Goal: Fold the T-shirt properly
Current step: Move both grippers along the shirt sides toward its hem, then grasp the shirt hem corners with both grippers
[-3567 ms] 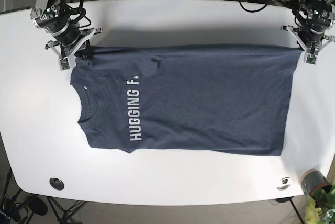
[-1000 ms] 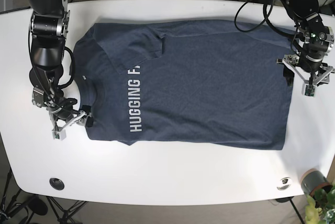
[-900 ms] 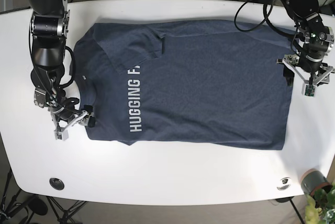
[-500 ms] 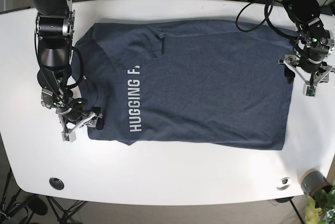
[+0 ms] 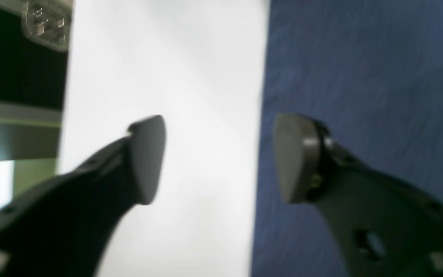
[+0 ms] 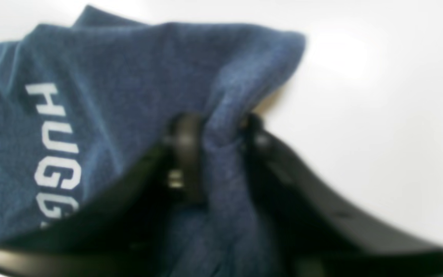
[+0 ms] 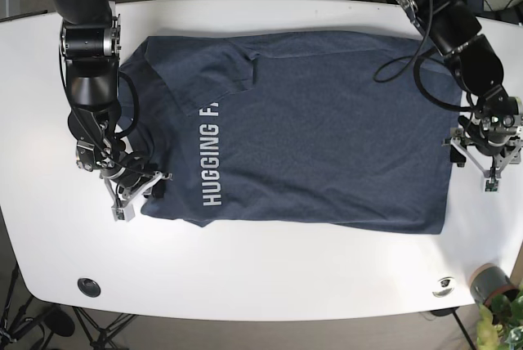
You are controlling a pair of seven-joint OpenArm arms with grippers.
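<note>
The right gripper [image 6: 214,132] pinched the T-shirt [image 7: 327,121] beside its white lettering. The left gripper [image 5: 219,157] gaped, straddling the hem edge.

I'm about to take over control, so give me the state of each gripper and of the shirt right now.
Right gripper: shut on the T-shirt, a bunched fold of cloth pinched between its fingers.
Left gripper: open, holding nothing, straddling the shirt's straight edge over the table.
T-shirt: spread mostly flat, print side up, one sleeve folded in over the chest.
</note>
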